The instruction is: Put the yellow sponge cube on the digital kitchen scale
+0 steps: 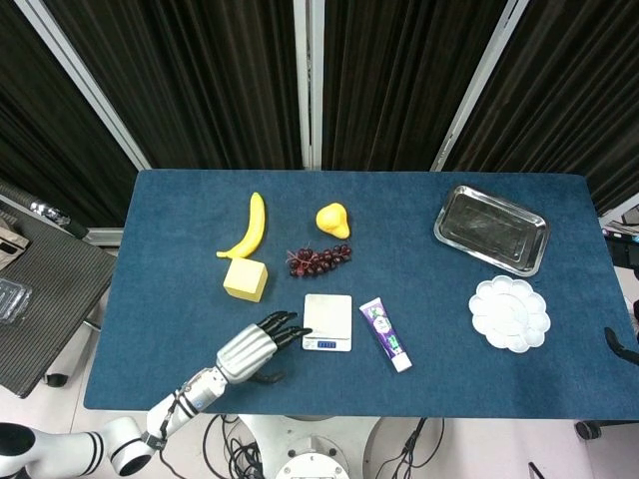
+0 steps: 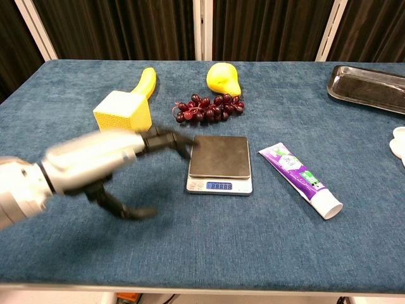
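Note:
The yellow sponge cube (image 1: 246, 279) (image 2: 123, 115) sits on the blue table, left of the grapes and just below the banana. The digital kitchen scale (image 1: 327, 322) (image 2: 219, 163) lies at the table's front middle with its display lit and its plate bare. My left hand (image 1: 254, 345) (image 2: 95, 161) hovers just left of the scale, fingers spread and holding nothing; it is blurred in the chest view and covers the cube's lower part there. The right hand shows only at the head view's right edge.
A banana (image 1: 249, 227), a yellow pear (image 1: 333, 220) and dark grapes (image 1: 319, 259) lie behind the scale. A toothpaste tube (image 1: 385, 334) lies right of it. A metal tray (image 1: 491, 229) and a white palette dish (image 1: 509, 314) occupy the right side.

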